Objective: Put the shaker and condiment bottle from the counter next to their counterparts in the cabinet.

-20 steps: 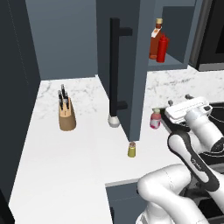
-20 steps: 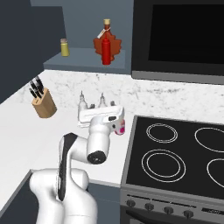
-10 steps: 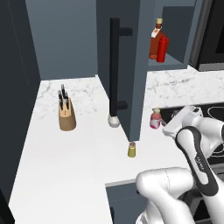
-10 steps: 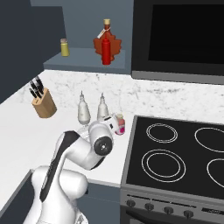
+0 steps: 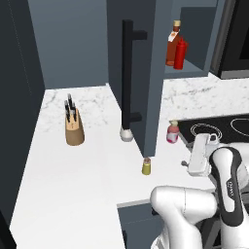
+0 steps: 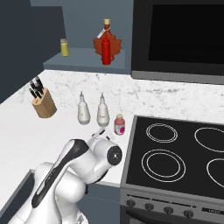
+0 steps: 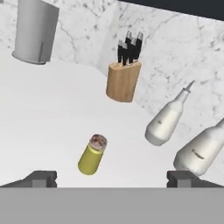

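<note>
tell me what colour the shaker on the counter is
Yellow body with a tan, speckled cap; the shaker shows best in the hand view, standing on the white marbled counter.

White glossy arm [image 5: 185, 204], dark joints (rounded)

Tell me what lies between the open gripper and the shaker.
Nothing: in the hand view, bare counter separates the gripper from the shaker.

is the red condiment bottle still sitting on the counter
No, the condiment bottle stands on the cabinet shelf beside the taller orange-red bottle, above the counter.
</note>
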